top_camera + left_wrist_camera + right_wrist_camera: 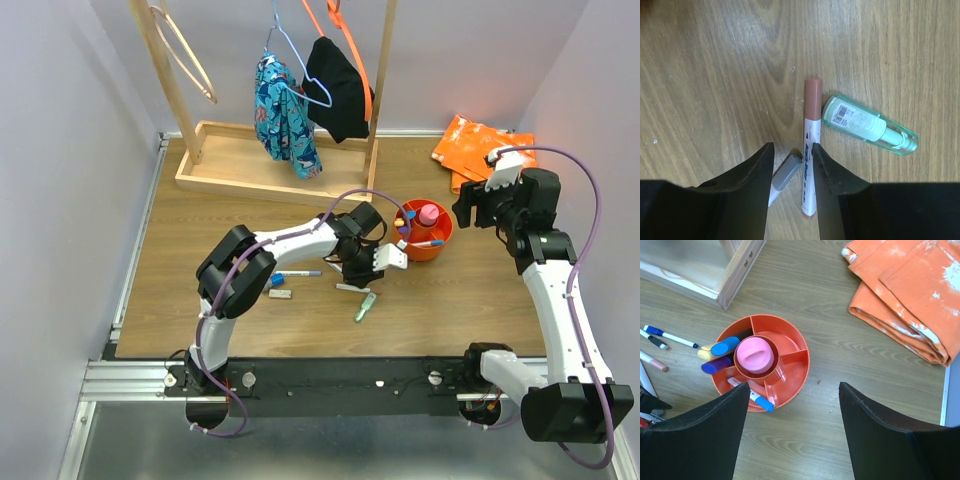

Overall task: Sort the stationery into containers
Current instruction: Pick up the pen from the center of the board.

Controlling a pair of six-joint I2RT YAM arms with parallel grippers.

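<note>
Jaws of the left arm: open and empty, lowered to the wooden surface (710,70), standing either side of a thin white pen with a reddish-brown cap (810,132). A thin grey-capped pen (784,173) lies just beside it, and a mint-green clear plastic piece (865,125) lies near its cap end. Jaws of the right arm: wide open, nothing held, hovering above the small round orange plastic cup with inner dividers (801,351). Cup contents noted: a chunky pink highlighter (756,354) upright in the centre well; blue (725,346), yellow (706,355) and purple (716,365) chunky highlighters grouped in one outer compartment; a white pen with a blue cap (752,394) resting across the near rim. Still loose on the surface in the top view: another blue-capped white pen (300,273) and a small pale item (281,294). Assessment: sorting is partly complete; the highlighters appear stowed, while several pens and the mint piece remain outstanding.
</note>
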